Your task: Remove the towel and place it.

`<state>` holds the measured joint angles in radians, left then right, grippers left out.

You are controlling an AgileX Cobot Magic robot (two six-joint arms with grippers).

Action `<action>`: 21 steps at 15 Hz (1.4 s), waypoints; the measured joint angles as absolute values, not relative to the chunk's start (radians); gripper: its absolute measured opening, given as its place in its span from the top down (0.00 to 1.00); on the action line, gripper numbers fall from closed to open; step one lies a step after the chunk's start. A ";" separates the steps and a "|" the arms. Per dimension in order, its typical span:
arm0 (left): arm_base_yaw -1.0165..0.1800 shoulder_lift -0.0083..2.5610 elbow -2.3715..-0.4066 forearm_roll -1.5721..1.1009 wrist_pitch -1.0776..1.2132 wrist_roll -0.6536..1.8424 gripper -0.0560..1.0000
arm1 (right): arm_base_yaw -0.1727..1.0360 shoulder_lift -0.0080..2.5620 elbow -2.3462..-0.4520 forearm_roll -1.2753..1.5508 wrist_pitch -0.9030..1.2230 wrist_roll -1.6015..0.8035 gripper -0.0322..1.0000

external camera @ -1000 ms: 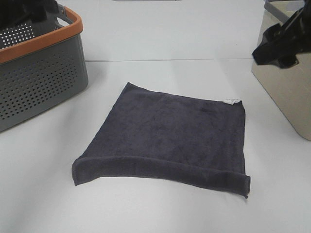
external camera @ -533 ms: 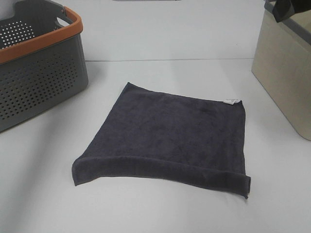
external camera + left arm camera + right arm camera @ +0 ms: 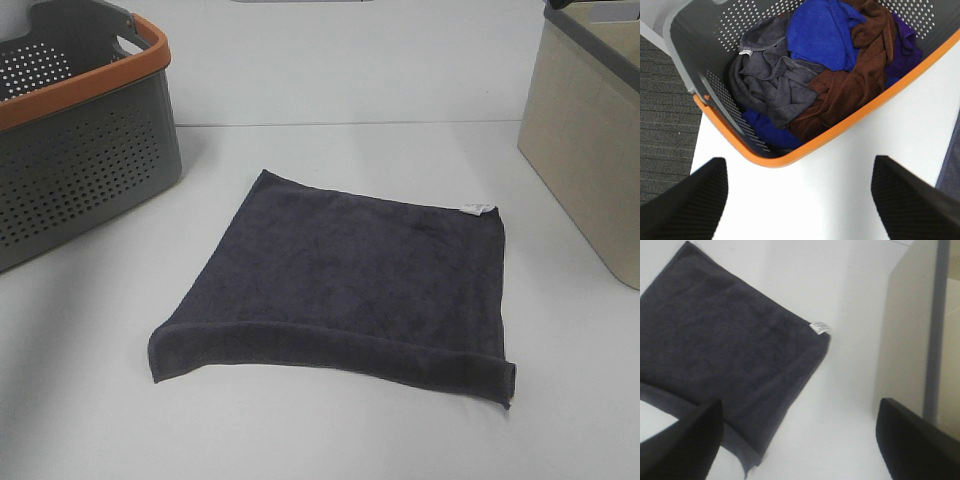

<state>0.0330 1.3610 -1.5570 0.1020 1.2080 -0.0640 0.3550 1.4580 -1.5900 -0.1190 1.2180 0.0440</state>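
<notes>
Dark purplish-grey towel lies spread on the white table, both grippers up and away from it.

The towel is roughly square terry with hemmed edges, its near edge rolled over into a thick fold, and a small white tag at its 1 o'clock corner. A grey basket with an orange rim stands at its 10 o'clock, a beige bin at 2 o'clock. The left gripper above the basket and the right gripper above the towel's tag side both stand wide apart, holding nothing.

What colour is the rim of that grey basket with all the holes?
Orange. The basket's rim shows best in the exterior high view.
</notes>
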 joint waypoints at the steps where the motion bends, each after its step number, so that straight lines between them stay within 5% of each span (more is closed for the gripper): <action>1: 0.038 1.315 -1.521 0.091 1.208 -0.061 0.25 | 0.355 1.443 -1.590 -0.066 1.219 0.044 0.19; 6: 0.040 1.001 -1.224 0.052 1.179 -0.037 0.25 | 0.355 1.304 -1.556 -0.008 1.219 0.039 0.20; 14: 0.040 0.436 -0.686 -0.035 1.182 -0.066 0.25 | 0.355 0.887 -0.935 -0.056 1.129 0.017 0.20; 21: 0.040 0.116 -0.554 -0.039 1.173 -0.067 0.25 | 0.355 0.480 -0.565 -0.057 1.044 0.017 0.22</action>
